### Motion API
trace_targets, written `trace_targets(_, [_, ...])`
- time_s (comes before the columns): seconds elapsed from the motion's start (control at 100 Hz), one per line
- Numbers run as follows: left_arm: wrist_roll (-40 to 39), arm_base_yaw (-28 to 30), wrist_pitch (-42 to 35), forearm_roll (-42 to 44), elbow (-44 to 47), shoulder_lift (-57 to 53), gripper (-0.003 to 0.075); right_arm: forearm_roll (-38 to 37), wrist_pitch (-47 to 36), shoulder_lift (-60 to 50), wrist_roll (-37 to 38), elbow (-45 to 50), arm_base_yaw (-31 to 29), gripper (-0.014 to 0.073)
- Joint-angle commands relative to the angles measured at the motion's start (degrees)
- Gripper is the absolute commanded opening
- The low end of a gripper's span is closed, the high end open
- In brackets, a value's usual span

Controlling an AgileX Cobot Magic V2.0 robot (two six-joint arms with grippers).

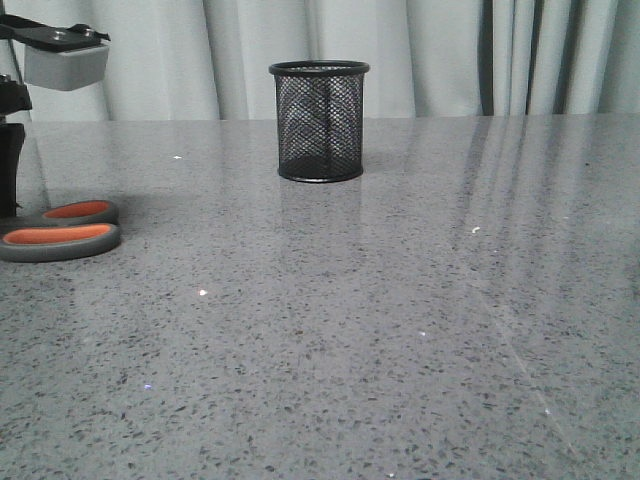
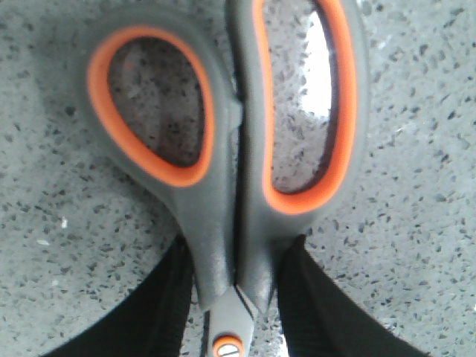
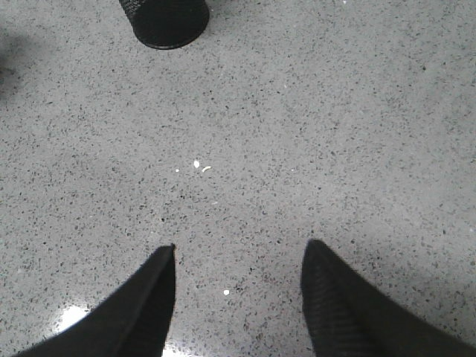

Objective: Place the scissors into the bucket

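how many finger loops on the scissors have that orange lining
2. Both belong to the scissors at the table's left edge: the smaller oval loop and the longer loop beside it. The left gripper straddles the handles just below them.

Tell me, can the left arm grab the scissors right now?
Yes. In the left wrist view the left gripper has a finger on each side of the scissors, near the pivot, and it is already squeezing them.
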Motion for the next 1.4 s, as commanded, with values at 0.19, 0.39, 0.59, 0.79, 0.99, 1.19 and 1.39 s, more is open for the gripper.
trace_targets(0.19, [-2.45, -0.32, 0.51, -1.55, -5.28, -4.68, 0.0157, 0.84, -4.23, -0.13, -0.48, -2.09, -0.02, 0.0348])
trace_targets(0.39, [-3.31, -0.32, 1.30, -6.40, -11.20, -8.39, 0.0157, 1.38, -7.37, -0.13, -0.48, -2.09, -0.02, 0.0348])
trace_targets(0.59, [-3.40, -0.32, 1.06, -18.50, -15.64, -11.27, 0.0157, 8.98, -11.82, -0.13, -2.92, -2.09, -0.02, 0.0348])
trace_targets(0.79, [-7.12, -0.32, 0.69, -30.84, -19.74, -12.60, 0.0157, 24.65, -15.96, -0.13, -11.91, -2.09, -0.02, 0.0348])
trace_targets(0.99, [-7.93, -0.32, 0.69, -40.66, -23.19, -12.81, 0.0157, 38.44, -16.95, 0.47, -21.15, -2.09, -0.02, 0.0348])
trace_targets(1.19, [-7.93, -1.34, 0.69, -43.75, -25.46, -12.81, 0.0157, 51.92, -14.70, 4.46, -29.55, -2.20, -0.02, 0.0348])
trace_targets(1.39, [-7.93, -4.51, -0.47, -43.75, -25.67, -12.81, 0.0157, 63.00, -11.25, 8.48, -39.59, -2.20, -0.02, 0.0348])
